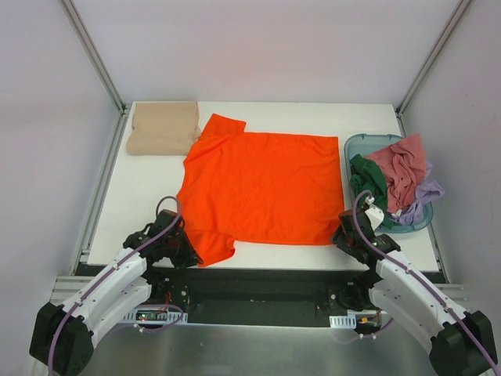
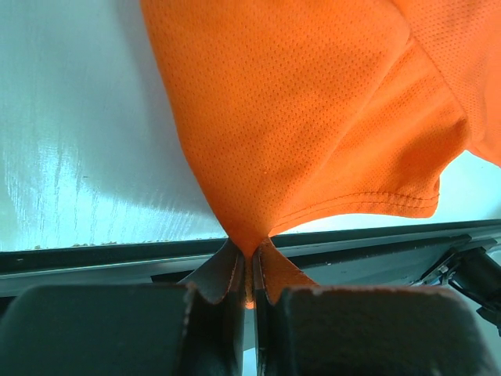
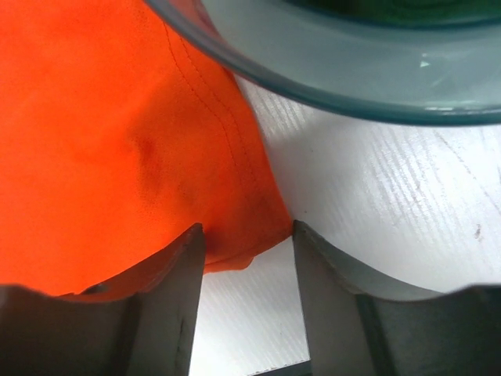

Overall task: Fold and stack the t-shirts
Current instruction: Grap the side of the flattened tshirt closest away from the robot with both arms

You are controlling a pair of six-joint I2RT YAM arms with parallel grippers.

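The bright orange t-shirt [image 1: 262,188] lies spread flat on the white table [image 1: 149,196]. My left gripper [image 1: 188,254] is shut on the shirt's near left sleeve; the left wrist view shows the orange cloth [image 2: 313,110] pinched between the closed jaws [image 2: 250,270]. My right gripper [image 1: 343,233] is open at the shirt's near right corner; in the right wrist view that corner [image 3: 235,243] lies between the spread fingers [image 3: 246,270]. A folded tan-beige t-shirt [image 1: 163,128] rests at the far left corner.
A teal plastic tub [image 1: 368,145] stands at the right, close to my right gripper, with dark green [image 1: 368,178], pink [image 1: 401,168] and lilac [image 1: 423,196] garments spilling over it. Its rim [image 3: 329,86] shows in the right wrist view. The table's near edge [image 2: 117,254] runs just behind both grippers.
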